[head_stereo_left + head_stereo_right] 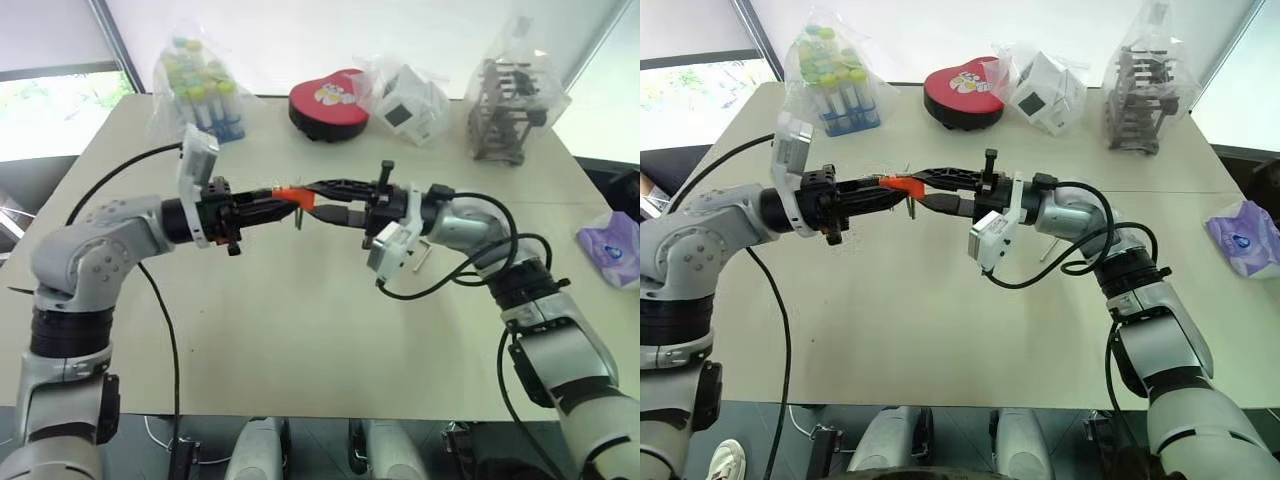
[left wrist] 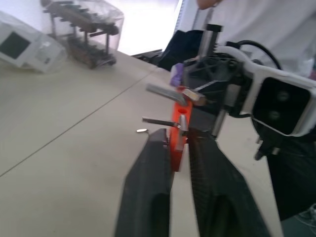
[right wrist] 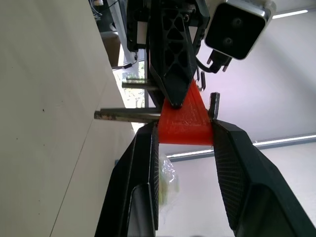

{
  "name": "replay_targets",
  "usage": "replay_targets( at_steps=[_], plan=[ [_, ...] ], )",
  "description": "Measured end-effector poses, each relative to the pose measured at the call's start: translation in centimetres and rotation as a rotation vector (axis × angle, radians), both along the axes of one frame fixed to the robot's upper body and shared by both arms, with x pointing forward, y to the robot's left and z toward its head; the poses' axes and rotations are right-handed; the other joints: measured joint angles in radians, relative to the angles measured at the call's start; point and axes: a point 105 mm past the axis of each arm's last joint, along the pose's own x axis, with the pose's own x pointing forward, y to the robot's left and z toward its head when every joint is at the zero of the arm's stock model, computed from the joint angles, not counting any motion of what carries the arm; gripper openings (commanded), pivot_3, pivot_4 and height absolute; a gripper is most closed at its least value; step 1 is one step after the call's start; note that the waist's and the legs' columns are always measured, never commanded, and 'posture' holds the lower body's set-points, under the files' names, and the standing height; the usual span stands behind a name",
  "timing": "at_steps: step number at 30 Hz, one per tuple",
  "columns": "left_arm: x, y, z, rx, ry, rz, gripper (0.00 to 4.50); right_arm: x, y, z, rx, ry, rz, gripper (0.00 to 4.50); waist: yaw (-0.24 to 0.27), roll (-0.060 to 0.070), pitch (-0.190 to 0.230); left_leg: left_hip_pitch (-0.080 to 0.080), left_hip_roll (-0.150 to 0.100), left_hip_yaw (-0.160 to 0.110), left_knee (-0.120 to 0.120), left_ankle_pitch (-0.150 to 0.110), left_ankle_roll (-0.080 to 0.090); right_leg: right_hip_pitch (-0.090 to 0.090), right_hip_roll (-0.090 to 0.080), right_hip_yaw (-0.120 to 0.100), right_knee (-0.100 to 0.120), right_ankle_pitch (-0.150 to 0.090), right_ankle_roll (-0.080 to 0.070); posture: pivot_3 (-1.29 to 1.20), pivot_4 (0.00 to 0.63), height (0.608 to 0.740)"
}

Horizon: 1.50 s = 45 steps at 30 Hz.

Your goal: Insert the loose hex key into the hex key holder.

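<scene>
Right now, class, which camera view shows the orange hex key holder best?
The right wrist view: the hex key holder sits large between the right end effector's fingers. The left wrist view shows it edge-on; the head views show a small orange patch.

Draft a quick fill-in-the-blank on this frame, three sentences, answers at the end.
1. Both end effectors are closed on the ____ hex key holder, held above the table.
2. The red heart-shaped tin sits at the table's ____ edge, between two clear bags.
3. Near the table's right edge lies a ____ tissue packet.

Missing words: orange; far; purple
</scene>
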Motion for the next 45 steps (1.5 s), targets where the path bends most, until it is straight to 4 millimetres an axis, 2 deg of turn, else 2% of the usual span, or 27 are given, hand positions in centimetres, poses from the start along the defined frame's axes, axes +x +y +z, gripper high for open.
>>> replay_targets(
  at_steps=[10, 16, 17, 20, 23, 26, 29, 32, 35, 39, 42, 45],
  plan=[
    [0.1, -0.2, -0.1, 0.000, 0.003, -0.001, 0.05, 0.1, -0.2, -0.1, -0.001, 0.019, -0.006, 0.99, 0.000, 0.000, 0.000, 0.000, 0.000, 0.000, 0.000, 0.000, 0.001, 0.000, 0.000, 0.000, 0.000, 0.000, 0.000, 0.00, 0.150, 0.740],
    [0.3, -0.3, -0.3, -0.001, 0.009, 0.012, 0.00, -0.2, 0.0, -0.1, -0.020, 0.015, 0.007, 4.16, 0.000, 0.000, 0.000, 0.000, 0.000, 0.000, 0.000, -0.001, 0.001, 0.000, 0.000, 0.000, 0.000, 0.000, 0.000, 0.00, 0.150, 0.740],
    [0.3, -0.3, -0.3, -0.002, 0.009, 0.012, 0.00, -0.2, 0.0, -0.1, -0.023, 0.015, 0.005, 4.48, 0.000, 0.000, 0.000, 0.000, 0.000, 0.000, 0.000, -0.001, 0.001, 0.000, 0.000, 0.000, 0.000, 0.000, 0.000, 0.00, 0.150, 0.740],
    [0.3, -0.3, -0.3, -0.001, 0.007, 0.017, 0.00, 0.2, -0.3, -1.0, -0.087, 0.064, -0.026, 4.48, 0.001, 0.000, 0.000, 0.000, 0.000, 0.000, 0.000, -0.001, 0.002, 0.000, 0.000, 0.000, 0.000, 0.000, 0.000, 0.00, 0.150, 0.740],
    [0.3, -0.2, -0.5, 0.008, 0.004, 0.032, 0.00, 1.8, -2.1, -2.7, -0.117, 0.238, -0.145, 4.48, 0.003, 0.000, 0.000, 0.000, 0.000, 0.000, 0.000, -0.002, 0.004, 0.000, 0.000, 0.000, 0.000, 0.000, 0.000, 0.00, 0.150, 0.740],
    [0.0, -0.2, -0.6, 0.024, -0.015, 0.040, 0.00, 4.7, -5.3, -4.8, -0.001, 0.592, -0.378, 4.48, 0.003, 0.000, 0.000, 0.000, 0.000, 0.000, 0.000, -0.002, 0.004, 0.001, -0.001, 0.000, 0.000, 0.000, 0.000, 0.00, 0.150, 0.740],
    [-0.1, 0.0, -1.2, 0.045, -0.032, 0.065, 0.00, 6.9, -9.5, -6.5, 0.227, 1.056, -0.645, 4.48, 0.004, 0.000, 0.000, 0.000, 0.001, 0.000, 0.000, -0.002, 0.004, 0.001, -0.001, 0.000, 0.001, 0.000, 0.000, 0.00, 0.150, 0.740],
    [-0.1, 0.0, -1.4, 0.049, -0.041, 0.076, 0.00, 6.7, -11.9, -6.8, 0.404, 1.372, -0.809, 4.48, 0.002, 0.000, 0.000, 0.000, 0.001, -0.001, 0.000, -0.002, 0.005, 0.000, 0.000, 0.000, 0.001, 0.000, 0.000, 0.00, 0.150, 0.740],
    [-0.2, -0.2, -1.4, 0.048, -0.056, 0.076, 0.00, 6.5, -12.9, -7.0, 0.589, 1.619, -0.957, 4.48, 0.001, 0.001, 0.000, 0.000, 0.001, -0.001, 0.000, -0.002, 0.005, 0.000, 0.000, 0.000, 0.001, 0.000, 0.000, 0.00, 0.150, 0.740],
    [-0.3, -0.3, -1.3, 0.049, -0.069, 0.075, 0.00, 5.7, -13.6, -7.6, 0.678, 1.756, -1.141, 4.48, 0.005, 0.001, 0.000, -0.002, 0.000, -0.001, 0.000, -0.003, 0.005, -0.001, 0.000, 0.000, 0.000, 0.000, 0.000, 0.00, 0.150, 0.740],
    [-0.2, -0.4, -1.3, 0.049, -0.074, 0.078, 0.00, 4.9, -13.3, -8.5, 0.685, 1.837, -1.251, 4.48, 0.004, 0.001, 0.000, -0.005, -0.001, -0.001, 0.000, -0.003, 0.005, -0.003, 0.000, 0.000, 0.000, 0.000, 0.000, 0.00, 0.150, 0.740],
    [-0.2, -0.4, -1.3, 0.050, -0.075, 0.080, 0.00, 4.5, -13.4, -9.2, 0.688, 1.841, -1.336, 4.48, 0.004, 0.001, 0.000, -0.008, -0.001, -0.001, 0.001, -0.003, 0.005, -0.005, 0.000, -0.001, 0.000, 0.000, 0.000, 0.00, 0.150, 0.740]
  ],
)
